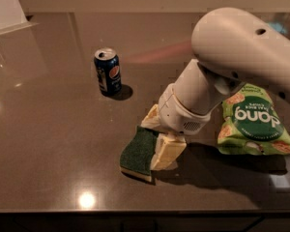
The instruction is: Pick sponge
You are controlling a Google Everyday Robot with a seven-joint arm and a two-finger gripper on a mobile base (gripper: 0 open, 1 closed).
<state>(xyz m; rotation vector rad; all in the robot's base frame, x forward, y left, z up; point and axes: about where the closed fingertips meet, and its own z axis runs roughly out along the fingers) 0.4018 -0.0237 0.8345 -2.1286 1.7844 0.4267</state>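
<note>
The sponge (137,150), dark green on top over pale yellow foam, lies flat on the dark table near its front edge. My gripper (159,135) hangs from the big white arm (241,47) and is down at the table, against the sponge's right side. Its cream fingers are apart: one fingertip (150,118) sits just behind the sponge's far corner, the other (168,150) rests along the sponge's right edge. The sponge's far right corner lies between them. The gripper is closing on the sponge.
A blue soda can (108,71) stands upright behind and to the left of the sponge. A bright green snack bag (253,122) lies to the right, partly under the arm. The table's front edge (135,210) runs just in front of the sponge.
</note>
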